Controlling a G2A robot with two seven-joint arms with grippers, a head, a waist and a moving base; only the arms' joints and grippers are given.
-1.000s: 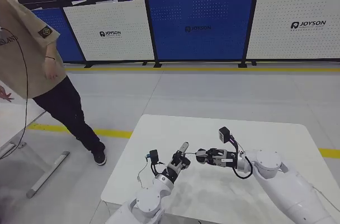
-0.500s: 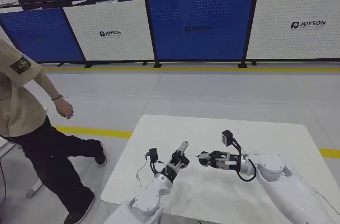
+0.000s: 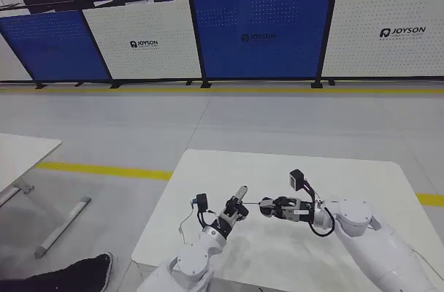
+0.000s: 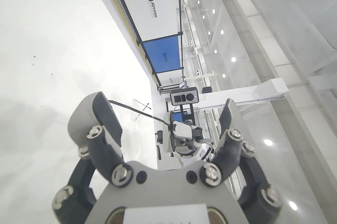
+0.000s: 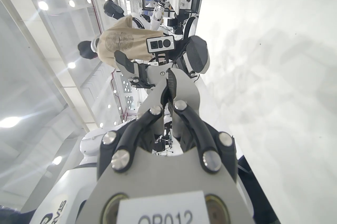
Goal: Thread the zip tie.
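Observation:
A thin black zip tie [image 3: 253,201] spans the short gap between the two grippers above the white table [image 3: 295,164]. My right gripper [image 3: 263,205] is shut on one end of it. In the right wrist view its fingers [image 5: 184,88] are pressed together at the right gripper [image 5: 169,75]. My left gripper [image 3: 240,201] faces it, open. In the left wrist view the zip tie [image 4: 137,112] runs from the far right gripper to the tip of one pad [image 4: 108,117], while the left gripper [image 4: 165,101] holds nothing.
The table's left edge [image 3: 160,212] lies close beside the left arm. Another white table [image 3: 17,157] stands off to the left across the floor. Blue and white panels [image 3: 258,36] line the back.
The right gripper has barely moved, and a short length of zip tie still shows between the grippers. The left arm has kept still.

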